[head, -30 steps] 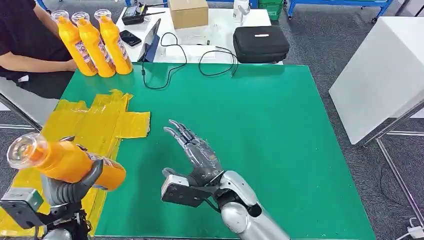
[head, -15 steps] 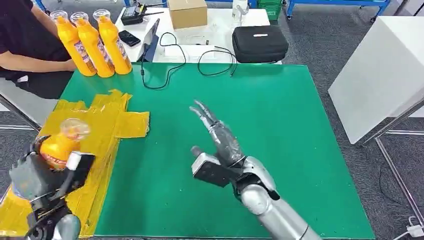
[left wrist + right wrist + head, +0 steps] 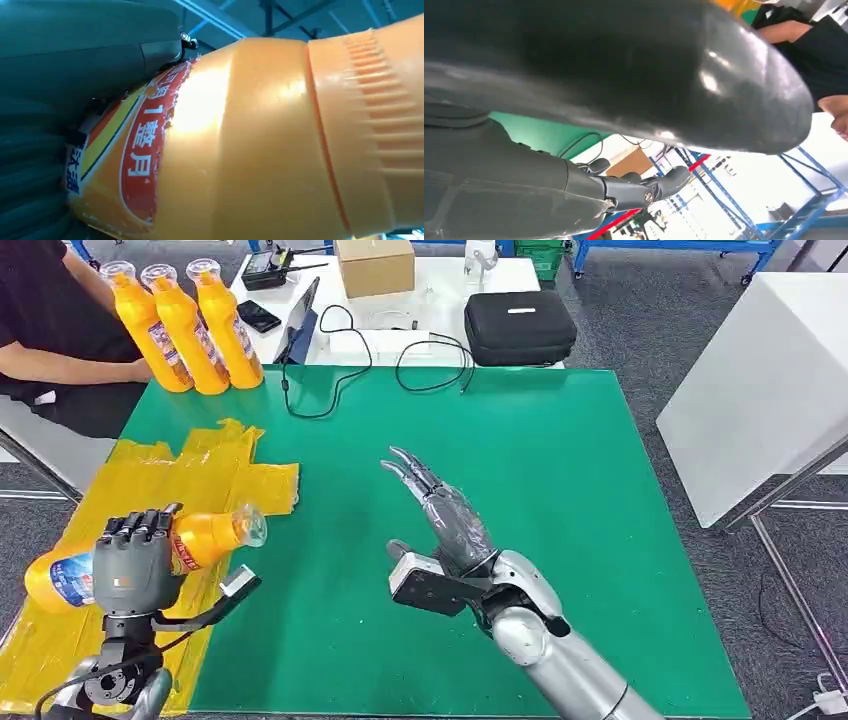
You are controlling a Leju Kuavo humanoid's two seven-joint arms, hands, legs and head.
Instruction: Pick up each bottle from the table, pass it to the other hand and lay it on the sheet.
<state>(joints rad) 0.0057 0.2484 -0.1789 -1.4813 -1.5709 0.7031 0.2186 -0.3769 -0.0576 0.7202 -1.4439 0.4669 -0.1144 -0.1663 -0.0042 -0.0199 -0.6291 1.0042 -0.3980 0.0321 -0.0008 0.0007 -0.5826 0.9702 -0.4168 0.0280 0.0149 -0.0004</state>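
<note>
Head view, left hand (image 3: 135,562): wrapped round a bottle (image 3: 205,536) held on its side, cap toward 3 o'clock, over the sheet (image 3: 190,480) at the mat's (image 3: 560,480) 9 o'clock edge.
Head view, right hand (image 3: 448,522): fingers straight and spread, holding nothing, above mid-mat.
Head view, spare bottles (image 3: 185,325): three upright at 11 o'clock, beside a person (image 3: 45,310).
Left wrist view: bottle (image 3: 260,140) pressed against the hand (image 3: 75,65), label facing camera.
Right wrist view: hand (image 3: 614,75) uncurled, empty.
</note>
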